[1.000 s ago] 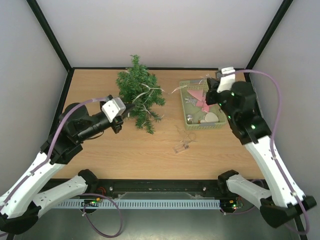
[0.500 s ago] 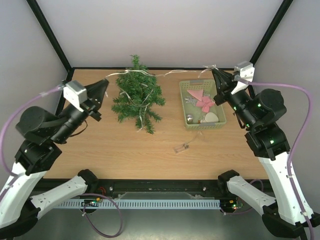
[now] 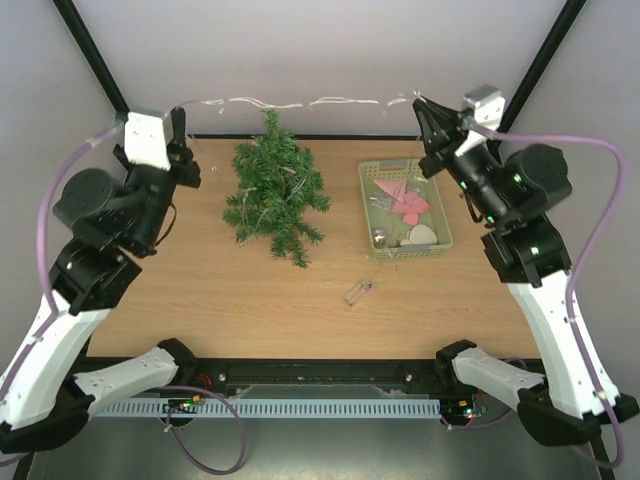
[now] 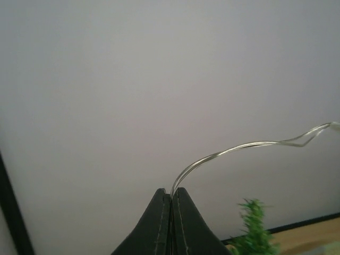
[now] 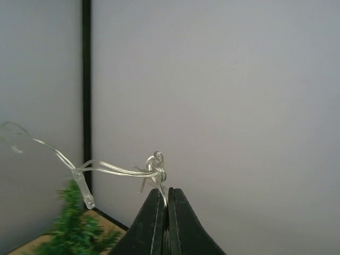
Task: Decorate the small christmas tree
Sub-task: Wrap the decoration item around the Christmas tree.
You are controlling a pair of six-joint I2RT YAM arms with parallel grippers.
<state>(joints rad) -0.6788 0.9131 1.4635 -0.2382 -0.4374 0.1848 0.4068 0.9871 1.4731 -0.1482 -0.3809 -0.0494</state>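
Observation:
The small christmas tree (image 3: pixel 275 195) lies on the wooden table at the back left of centre; its tip shows blurred in the left wrist view (image 4: pixel 254 234) and the right wrist view (image 5: pixel 74 228). A clear light string (image 3: pixel 300 102) hangs stretched high above it between both raised grippers. My left gripper (image 3: pixel 180 120) is shut on one end of the string (image 4: pixel 239 147), jaws pressed together (image 4: pixel 171 192). My right gripper (image 3: pixel 420 105) is shut on the other end just below a knot (image 5: pixel 155 166), jaws together (image 5: pixel 164 190).
A pale green basket (image 3: pixel 440 205) right of the tree holds a pink star (image 3: pixel 408 203), a white heart (image 3: pixel 422 235) and a silver ornament (image 3: pixel 381 200). A small clear box (image 3: pixel 360 292) lies on the table in front. Black frame posts (image 3: pixel 95 55) stand at the back corners.
Both arms have risen and drawn apart, lifting part of the light string off the tree until it stretches high above it. Tree and basket have stayed in place.

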